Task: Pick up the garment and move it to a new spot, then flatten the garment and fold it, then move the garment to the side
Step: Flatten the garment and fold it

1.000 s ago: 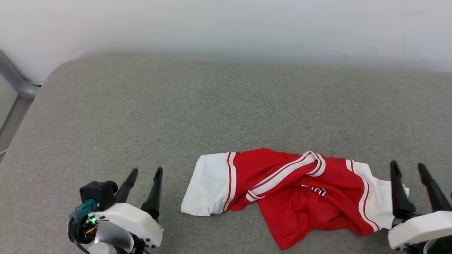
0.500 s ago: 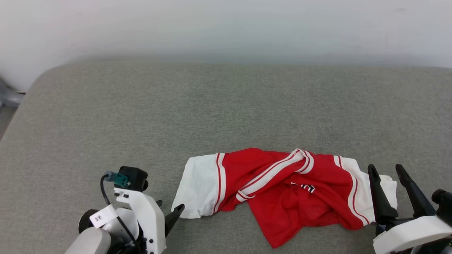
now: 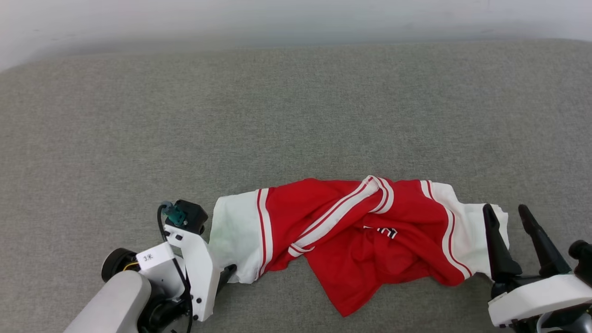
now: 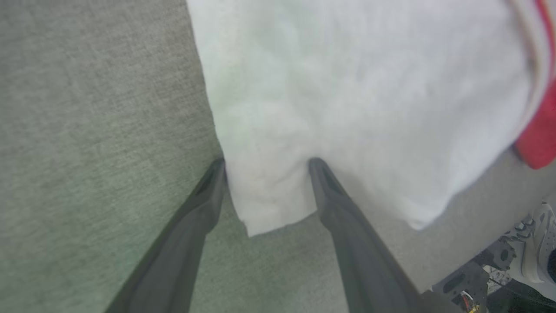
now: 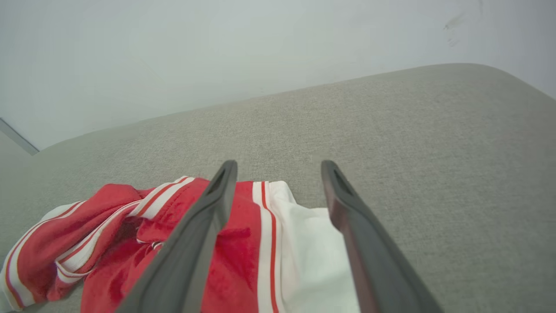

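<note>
On the grey cushion (image 3: 296, 115) the shirt (image 3: 351, 231) lies crumpled (nothing lifted or folded yet), left gripper (image 4: 266, 163) wide astride one sleeve (image 4: 347, 87), right gripper (image 3: 504, 210) wide over the other.

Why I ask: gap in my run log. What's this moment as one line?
shirt: crumpled on cushion | left pincer: open around white sleeve corner | right pincer: open at other sleeve | nothing lifted

Grey woven-fabric table (image 3: 185, 115), rounded corners. One garment (image 3: 342, 231) lies crumpled on it at 6 o'clock: red middle twisted, white sleeves at its 3 and 9 o'clock ends.
</note>
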